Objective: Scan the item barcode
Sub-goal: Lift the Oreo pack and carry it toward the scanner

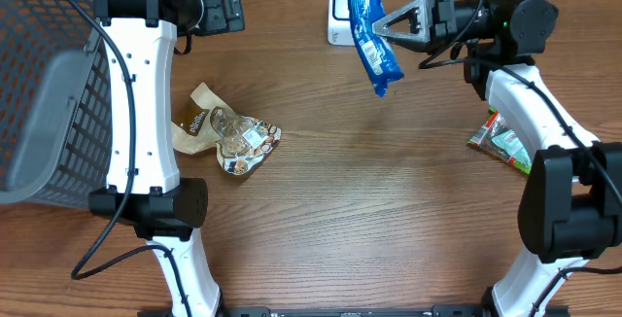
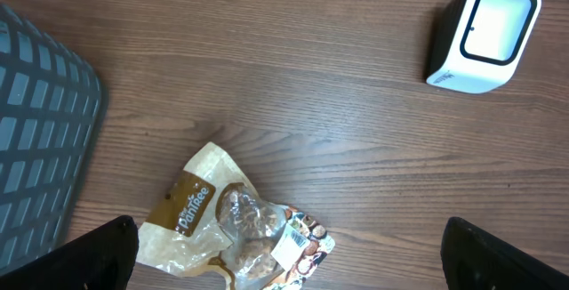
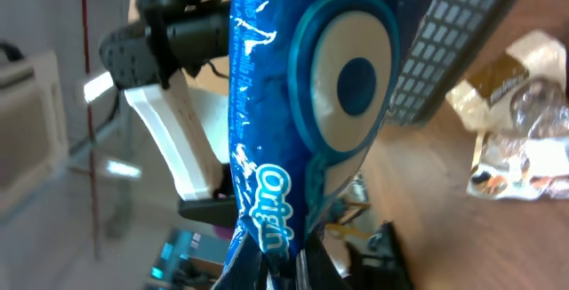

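The blue packet [image 1: 379, 62] hangs off the bench [image 1: 389, 210], grasped by the right end effector [image 1: 381, 25], whose fingers are clenched on its middle. From overhead it covers the right edge of the scanner [image 1: 338, 11] and its lower end reaches nearer the robot than the scanner does. The right wrist view is filled by the packet's [image 3: 302, 121] printed face, and no barcode can be made out there.

The scanner is a white box with a pale window, standing at the far edge of the bench; the left wrist view shows it [image 2: 484, 34] upright with bare wood on all its visible sides.

The left end effector [image 1: 228, 8] hovers to the left of the scanner, released, its fingers spread wide and holding nothing.

A tan snack bag [image 1: 228, 134] lies flat on the wood, left of the scanner and nearer the robot, beside the left arm.

A grey mesh basket [image 1: 49, 93] sits far left of the scanner at the bench's left edge. Whether anything lies in it cannot be told.

A green packet [image 1: 501, 142] lies right of the scanner and nearer the robot, close to the bench's right edge, partly under the right arm.

A broad stretch of wood runs from the scanner to the near edge, between the two arms.
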Controlling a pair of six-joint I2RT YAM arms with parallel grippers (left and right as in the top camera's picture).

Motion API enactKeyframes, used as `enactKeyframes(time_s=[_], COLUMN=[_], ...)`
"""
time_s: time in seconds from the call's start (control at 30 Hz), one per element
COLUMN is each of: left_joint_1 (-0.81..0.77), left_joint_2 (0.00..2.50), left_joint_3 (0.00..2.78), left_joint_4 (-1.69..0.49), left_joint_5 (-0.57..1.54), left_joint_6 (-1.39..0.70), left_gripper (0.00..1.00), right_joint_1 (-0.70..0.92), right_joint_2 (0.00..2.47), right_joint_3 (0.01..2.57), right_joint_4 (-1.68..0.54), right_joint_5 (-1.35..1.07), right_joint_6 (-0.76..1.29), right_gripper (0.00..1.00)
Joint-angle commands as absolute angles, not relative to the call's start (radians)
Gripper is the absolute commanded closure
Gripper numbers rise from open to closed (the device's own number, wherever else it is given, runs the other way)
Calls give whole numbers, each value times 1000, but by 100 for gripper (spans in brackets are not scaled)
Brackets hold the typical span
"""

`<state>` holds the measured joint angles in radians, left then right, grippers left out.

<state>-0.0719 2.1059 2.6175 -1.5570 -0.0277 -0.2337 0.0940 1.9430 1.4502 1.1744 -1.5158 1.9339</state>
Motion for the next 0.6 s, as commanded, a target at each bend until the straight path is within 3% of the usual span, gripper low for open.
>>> enactKeyframes(time_s=[0.0, 0.33, 0.57], left_joint_1=[-72, -72, -72], left_joint_2=[2106, 2106, 2106], left_joint_3=[2628, 2628, 2628], left_joint_4=[-1559, -1558, -1559], left_joint_5=[-33, -33, -33], left_joint_6=[-233, -233, -233], left_gripper=[0, 0, 0], right_joint_1=[93, 93, 122], right_joint_2=[1920, 1921, 1922], right_joint_3=[1475, 1475, 1475], right_joint_4=[1181, 1152, 762], right_joint_5=[-1527, -1494, -1485], right_joint_6=[2034, 1842, 1405], right_gripper=[96, 96, 96])
